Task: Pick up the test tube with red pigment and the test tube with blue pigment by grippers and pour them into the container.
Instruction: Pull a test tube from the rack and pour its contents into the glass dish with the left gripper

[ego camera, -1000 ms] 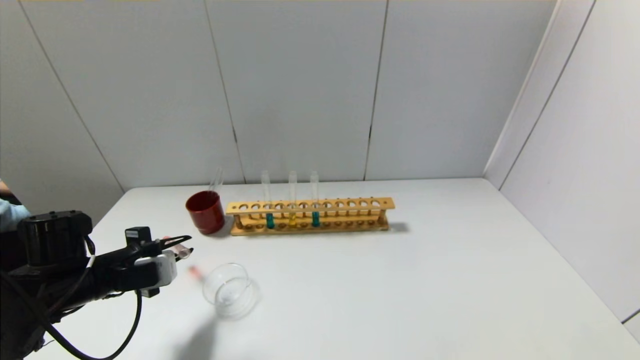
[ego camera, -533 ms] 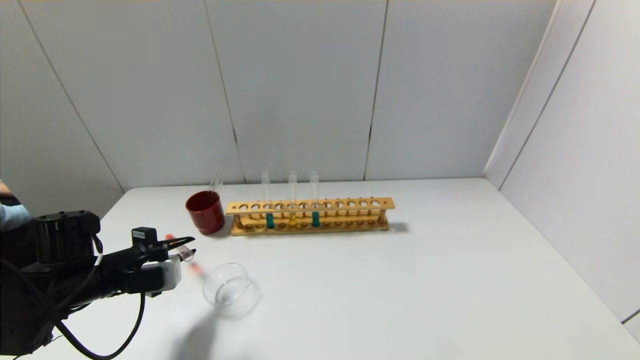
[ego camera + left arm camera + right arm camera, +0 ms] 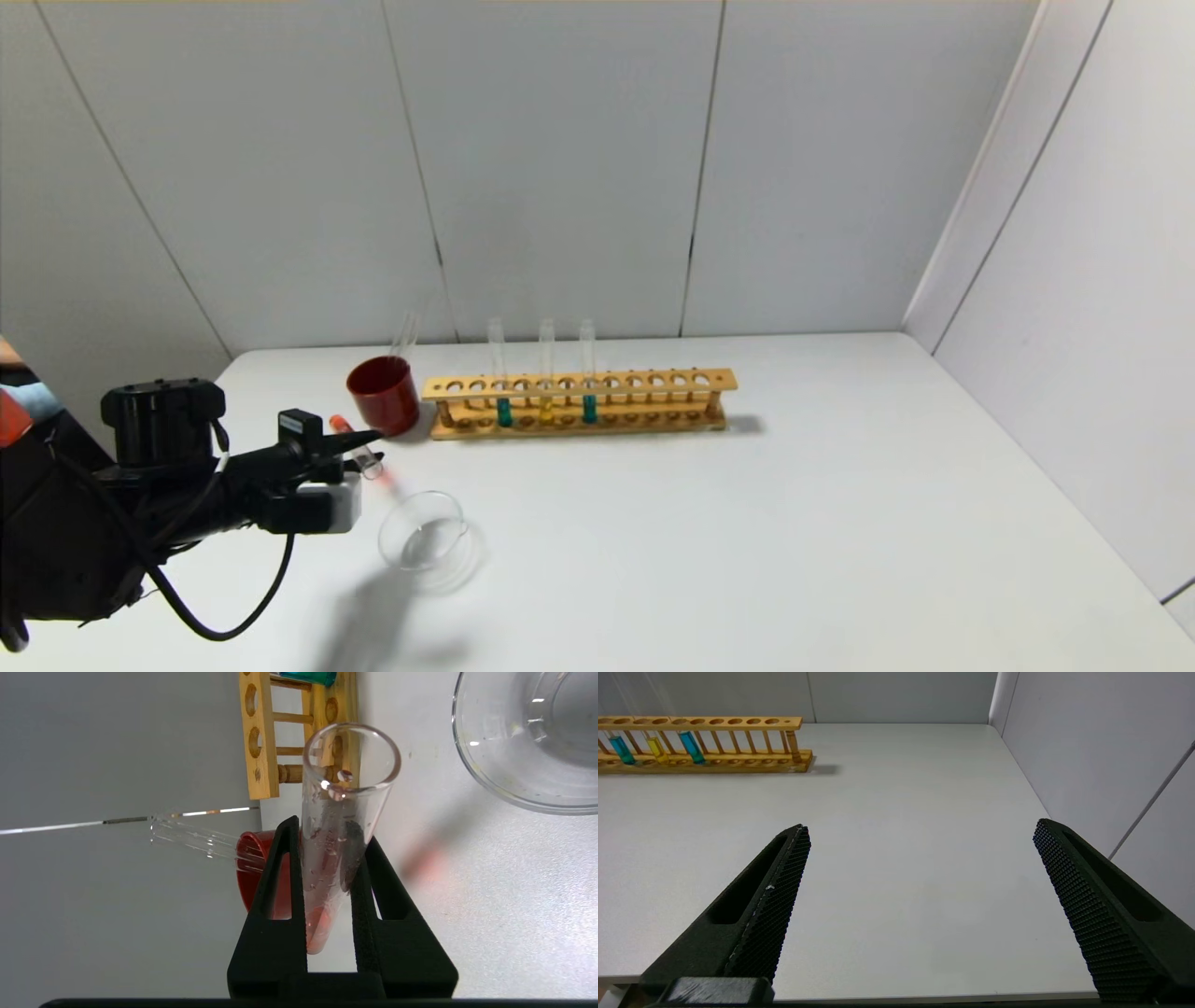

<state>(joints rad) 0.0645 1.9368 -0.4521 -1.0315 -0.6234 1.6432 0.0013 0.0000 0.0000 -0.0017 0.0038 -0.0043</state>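
The left gripper (image 3: pixel 359 449), a black two-fingered hand at the near left of the white surface (image 3: pixel 747 523), has its jaws closed on the slim clear glass test tube with red pigment (image 3: pixel 358 452), which lies tilted, its open mouth leaning toward the low round clear glass container (image 3: pixel 422 541) and its rounded orange-red end lower, to the far left. The left wrist view shows the orange-red liquid low between the jaws and only droplets along the tube wall, while the dish looks dry, so I judge the first pour is only starting: the mouth is near the dish's far-left rim but not clearly over it. Left to do: bring the mouth over the dish, tip further, put the tube away, then repeat everything with blue. The test tube with blue pigment (image 3: pixel 504 406) stands untouched in the long wooden rack (image 3: pixel 579 403) at the far middle, beside a yellow-liquid tube (image 3: pixel 546 409) and another teal tube (image 3: pixel 589 405). A dark red opaque cup (image 3: pixel 384 396) with an empty glass tube in it sits just left of the rack. The right gripper (image 3: pixel 920 905) hangs parked over the bare right side, jaws spread wide and holding nothing.
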